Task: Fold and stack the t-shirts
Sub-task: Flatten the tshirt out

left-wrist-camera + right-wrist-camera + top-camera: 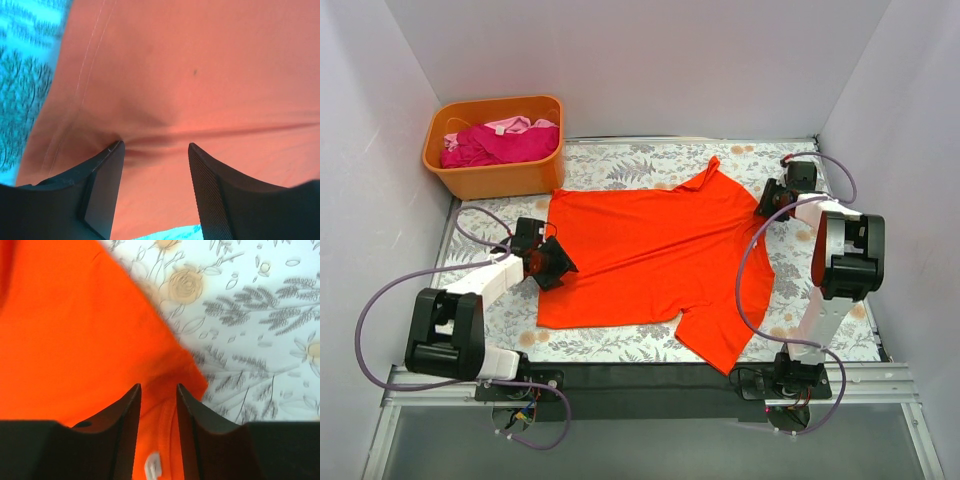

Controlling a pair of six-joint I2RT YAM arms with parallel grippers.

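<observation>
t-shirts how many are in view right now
3. One orange-red t-shirt lies spread on the table; a magenta t-shirt and a pale pink t-shirt sit bunched in the orange tub at the far left. More may be hidden underneath them.

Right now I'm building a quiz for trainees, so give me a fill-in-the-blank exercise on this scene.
The t-shirt spread on the table is coloured ____.
The clothes bunched in the tub are ____.
The left pincer stands over the shirt's ____.
The right pincer straddles its ____, beside a white label.
Missing: orange-red; pink; hem; collar.
</observation>
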